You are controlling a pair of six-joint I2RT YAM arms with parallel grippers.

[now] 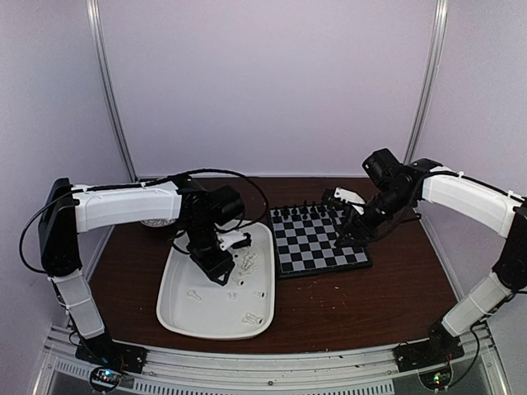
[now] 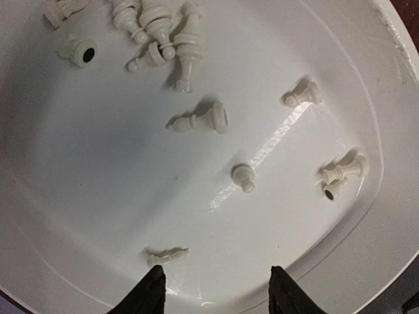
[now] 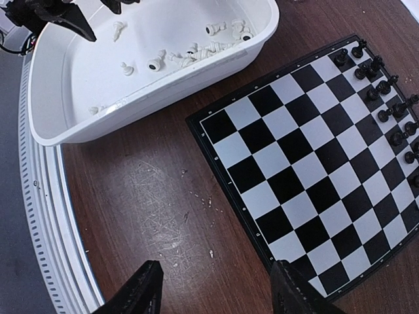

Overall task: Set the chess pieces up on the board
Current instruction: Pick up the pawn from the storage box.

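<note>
Overhead, the chess pieces (image 1: 249,263) in the tray (image 1: 177,317) are too small to tell kind from kind, and the left arm (image 1: 132,204) masks the left claw (image 2: 217,291) above the tray — its own camera shows only two fingertips at the bottom edge, with a heap of pieces cut off at the top. Right of the tray, the board (image 3: 308,170) and its black chessmen (image 3: 386,85) run off the right wrist picture's edge — overhead, the right arm (image 1: 461,193) covers the board's side away from the tray.

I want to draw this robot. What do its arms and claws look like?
Both arms have white shells with black joints: the left arm and the right arm. Thin black cables loop along them. The left gripper and right gripper each end in two black pointed fingers.
</note>
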